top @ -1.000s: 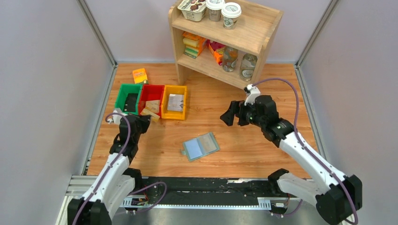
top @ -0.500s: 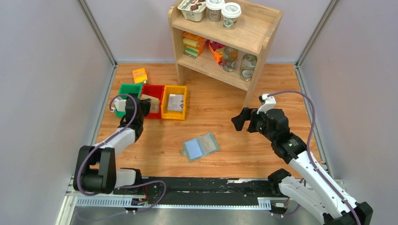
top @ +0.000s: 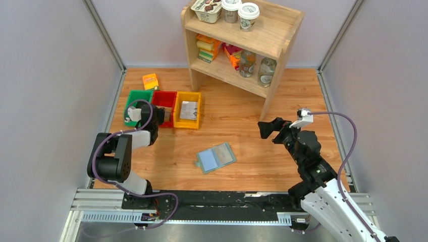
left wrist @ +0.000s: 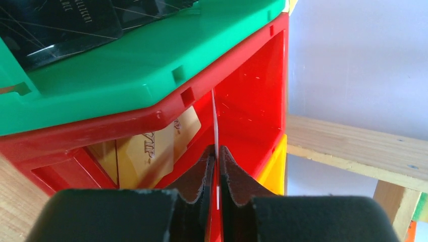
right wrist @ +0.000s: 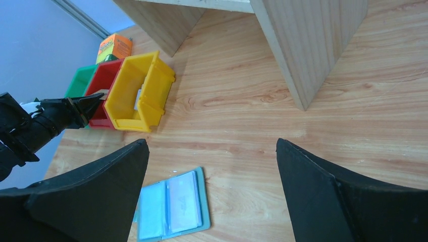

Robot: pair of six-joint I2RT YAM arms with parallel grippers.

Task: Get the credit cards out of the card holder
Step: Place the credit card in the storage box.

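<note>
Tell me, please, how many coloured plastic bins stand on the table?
3, side by side in one row on the table, left of the wooden shelf: the green bin at the left, the red bin in the middle, the yellow bin at the right. None appears hidden.

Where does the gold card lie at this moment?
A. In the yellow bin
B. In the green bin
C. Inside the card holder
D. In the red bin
D: the left wrist view shows the gold card lying inside the red bin, below its front rim, while the green bin beside it holds a black card.
</note>
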